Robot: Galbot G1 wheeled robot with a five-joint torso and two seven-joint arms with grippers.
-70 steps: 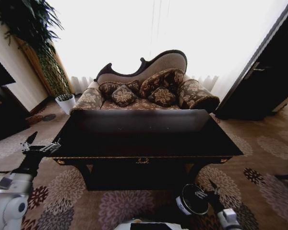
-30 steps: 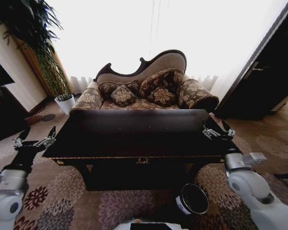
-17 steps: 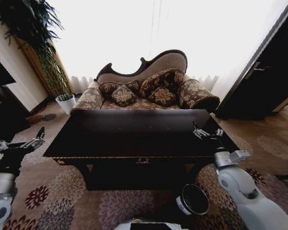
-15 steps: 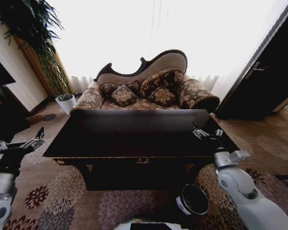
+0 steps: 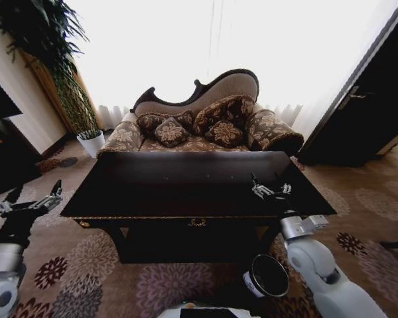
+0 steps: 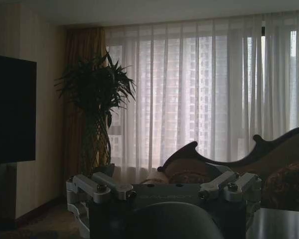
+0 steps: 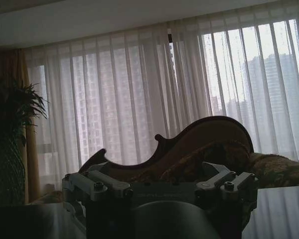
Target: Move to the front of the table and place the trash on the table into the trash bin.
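The table (image 5: 186, 189) spans mid-frame, its front edge facing the camera. The right gripper (image 5: 268, 190) hovers open and empty over its right end. The left gripper (image 5: 28, 204), open and empty, hangs over carpet at far left. The trash bin (image 5: 266, 275) sits bottom centre-right

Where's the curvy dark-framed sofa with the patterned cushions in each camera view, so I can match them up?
Head view: the curved dark-framed patterned sofa sits centre, behind the glossy black table.
Left wrist view: its back rises beyond the left gripper.
Right wrist view: its back arches beyond the right gripper, against the sheer white curtains.
Shared landmark: the tall green leafy plant by the window.
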